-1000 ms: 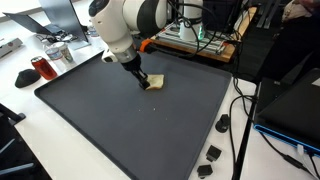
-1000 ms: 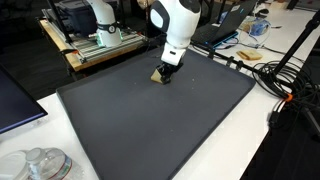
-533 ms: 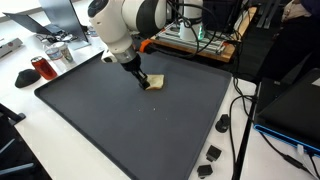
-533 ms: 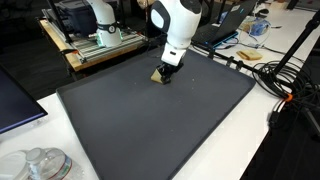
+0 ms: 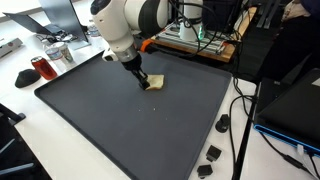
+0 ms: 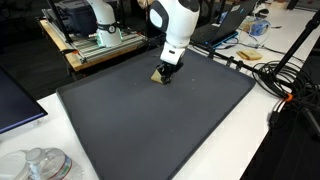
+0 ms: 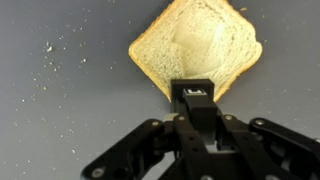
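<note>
Bread slice (image 7: 195,45) lies flat on the dark mat (image 5: 150,130), toward the mat's far edge in both exterior views (image 6: 160,77); in the wrist view one corner of it points at the camera; pale crumbs (image 7: 45,60) are scattered on the mat beside it.

End effector (image 7: 195,97) is clenched, fingers drawn together; tips sit right at that near corner of the slice, touching it; I cannot tell whether the corner is pinched between them or only pressed from above.

The arm comes down steeply onto the slice in an exterior view (image 5: 140,80).

The mat covers most of the white surface (image 5: 15,140); a red can (image 5: 42,68) stands off the mat's corner; small black parts (image 5: 222,123) lie off the opposite edge; cables (image 6: 275,75) run beside the mat.
</note>
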Action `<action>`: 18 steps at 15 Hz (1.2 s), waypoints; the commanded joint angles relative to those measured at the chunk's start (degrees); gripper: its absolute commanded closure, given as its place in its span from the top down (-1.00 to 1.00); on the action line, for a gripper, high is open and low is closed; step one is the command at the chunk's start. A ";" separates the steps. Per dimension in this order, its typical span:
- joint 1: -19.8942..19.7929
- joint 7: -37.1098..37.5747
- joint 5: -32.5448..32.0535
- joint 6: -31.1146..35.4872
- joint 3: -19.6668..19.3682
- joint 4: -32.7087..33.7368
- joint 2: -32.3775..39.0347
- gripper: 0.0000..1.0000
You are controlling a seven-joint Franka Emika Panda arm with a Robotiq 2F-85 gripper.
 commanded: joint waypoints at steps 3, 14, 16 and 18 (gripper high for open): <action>1.89 3.22 1.15 16.60 -0.25 -9.20 -0.80 -0.89; 4.36 9.08 0.84 20.68 -2.01 -10.66 -0.02 -0.89; 5.25 12.45 0.40 19.14 -3.25 -9.10 0.99 -0.89; 6.81 16.13 -1.08 17.98 -4.69 -7.82 1.75 -0.89</action>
